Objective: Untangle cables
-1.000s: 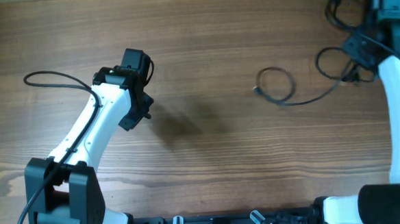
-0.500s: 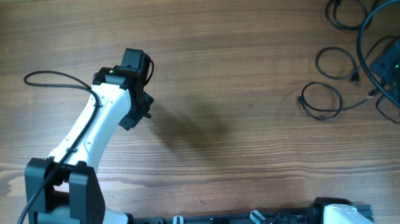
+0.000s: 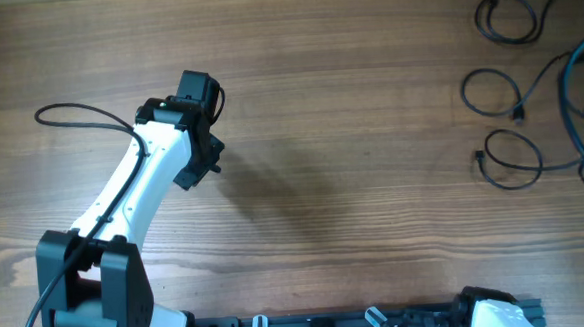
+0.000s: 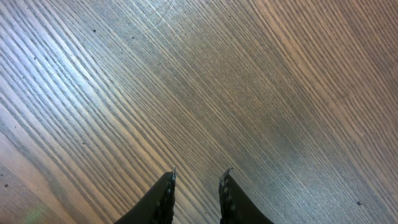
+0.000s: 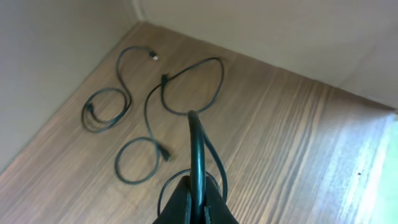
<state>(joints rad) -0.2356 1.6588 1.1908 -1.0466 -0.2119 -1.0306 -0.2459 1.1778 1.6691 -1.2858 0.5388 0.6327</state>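
your right gripper (image 5: 198,208), clamped on one cable (image 5: 196,149), has dragged its loop (image 3: 512,158) away toward itself, freeing it. other cables (image 5: 106,91) lie beyond its tips. left gripper (image 4: 196,186) hangs slightly parted, empty.

cables (image 3: 466,92): on table (image 3: 368,79), far right edge | left arm (image 3: 148,186): over table's left, well apart

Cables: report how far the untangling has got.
Done: three loops of the cables lie spread apart at the right of the table, not bundled. In hand: the right gripper is shut on one cord, held up off the table. Left: whether that cord is free of the loops cannot be told. The left gripper, slightly open, holds nothing.
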